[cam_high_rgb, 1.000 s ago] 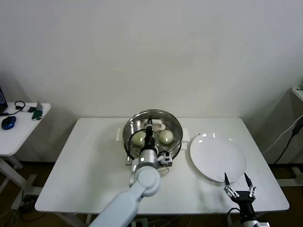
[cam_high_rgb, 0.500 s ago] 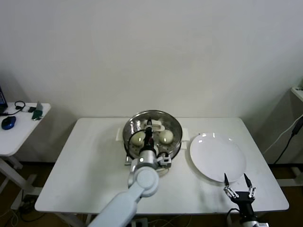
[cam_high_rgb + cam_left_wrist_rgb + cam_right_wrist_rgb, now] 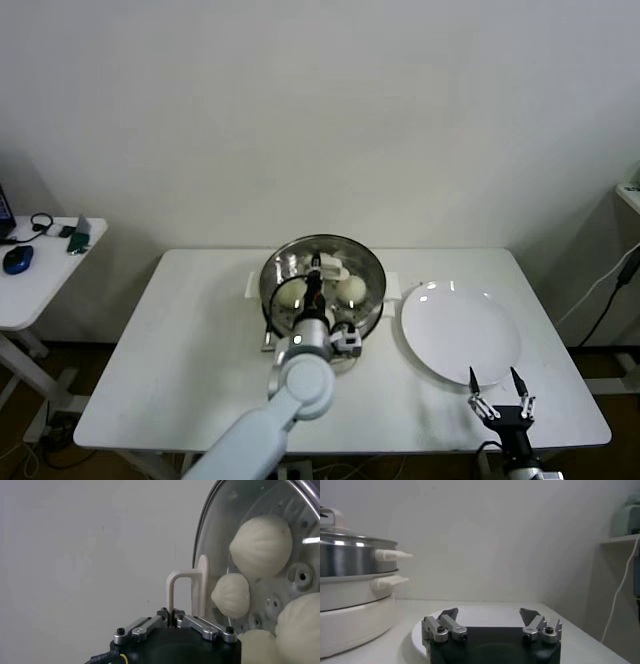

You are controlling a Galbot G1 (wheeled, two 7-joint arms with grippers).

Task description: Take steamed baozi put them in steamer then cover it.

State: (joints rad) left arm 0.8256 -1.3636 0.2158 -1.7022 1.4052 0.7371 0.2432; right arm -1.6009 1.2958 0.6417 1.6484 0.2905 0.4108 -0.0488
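The steamer, a shiny steel pot on a white base, stands at mid-table. The clear glass cover lies over its mouth. My left gripper is above the pot's middle, shut on the cover's cream-white handle. In the left wrist view the two fingers of that gripper pinch the handle's post. Steamed baozi show through the glass; two of them are plain in the head view. My right gripper waits open and empty near the table's front right edge.
A flat white plate lies to the right of the steamer, just beyond the right gripper. The steamer's side handles stick out toward the plate. A small side table with odds and ends stands far left.
The left arm has shifted slightly while keeping its hold on the cover's handle over the pot. The right gripper has drifted a little to the left.
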